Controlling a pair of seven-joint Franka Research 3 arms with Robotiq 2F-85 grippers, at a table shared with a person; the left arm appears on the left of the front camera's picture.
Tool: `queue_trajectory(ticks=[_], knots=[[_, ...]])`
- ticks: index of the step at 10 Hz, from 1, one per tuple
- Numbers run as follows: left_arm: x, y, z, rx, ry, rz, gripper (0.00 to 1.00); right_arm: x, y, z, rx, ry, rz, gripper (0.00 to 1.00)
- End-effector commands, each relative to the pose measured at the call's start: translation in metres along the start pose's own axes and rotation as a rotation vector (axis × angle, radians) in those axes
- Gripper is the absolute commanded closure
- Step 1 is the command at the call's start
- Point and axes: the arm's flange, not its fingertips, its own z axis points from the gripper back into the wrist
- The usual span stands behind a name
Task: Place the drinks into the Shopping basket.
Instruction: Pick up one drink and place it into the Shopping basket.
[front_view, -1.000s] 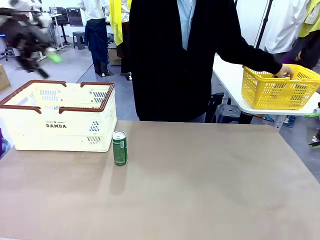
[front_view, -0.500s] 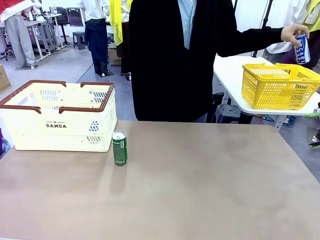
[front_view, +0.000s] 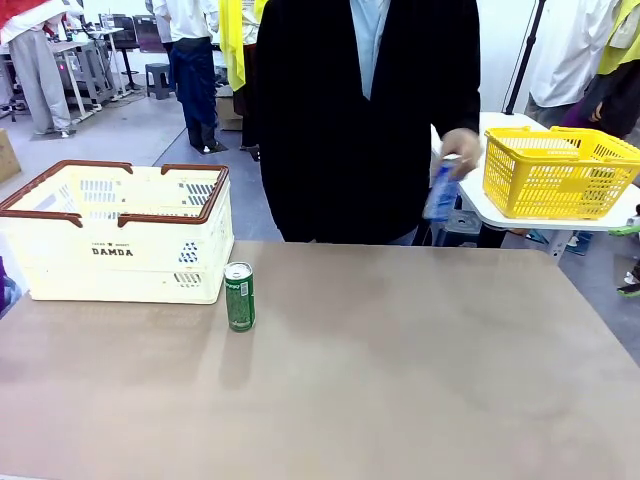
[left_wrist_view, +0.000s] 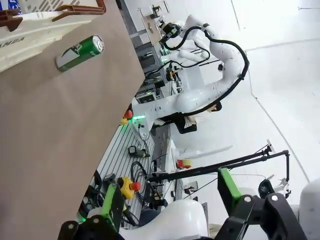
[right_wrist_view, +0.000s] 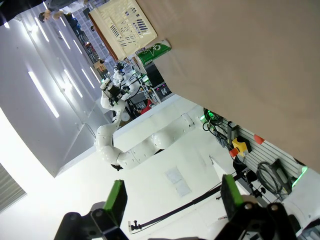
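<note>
The green can (front_view: 239, 296) stands upright on the table, just right of the Shopping basket's front corner. The cream Shopping basket (front_view: 115, 235) with its brown rim sits at the table's far left. A person across the table holds the blue can (front_view: 441, 192), blurred, in one hand above the far edge. In the left wrist view my left gripper (left_wrist_view: 170, 202) is open and holds nothing, with the green can (left_wrist_view: 80, 52) and the Shopping basket (left_wrist_view: 30, 25) far off. My right gripper (right_wrist_view: 173, 200) is open too, far from the green can (right_wrist_view: 154, 51) and the Shopping basket (right_wrist_view: 122, 27).
A smaller yellow basket (front_view: 560, 172) stands on a white side table at the far right. The brown table (front_view: 400, 370) stretches wide to the right of the green can. Other people stand in the background.
The person lifted the blue can out of the yellow basket and brought it down and left toward the table. A blurred arm at the upper left a second ago has left the front view.
</note>
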Motion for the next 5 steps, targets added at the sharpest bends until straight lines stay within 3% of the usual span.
queue_trajectory(ticks=[1, 5], knots=[[0.0029, -0.0017, 0.0024, -0.018, 0.008, -0.007, 0.00, -0.0029, 0.0026, -0.0029, -0.005, -0.011, -0.009, 0.00], [0.0029, -0.0017, 0.0024, -0.018, 0.008, -0.007, 0.00, -0.0029, 0.0026, -0.0029, -0.005, -0.011, -0.009, 0.00]])
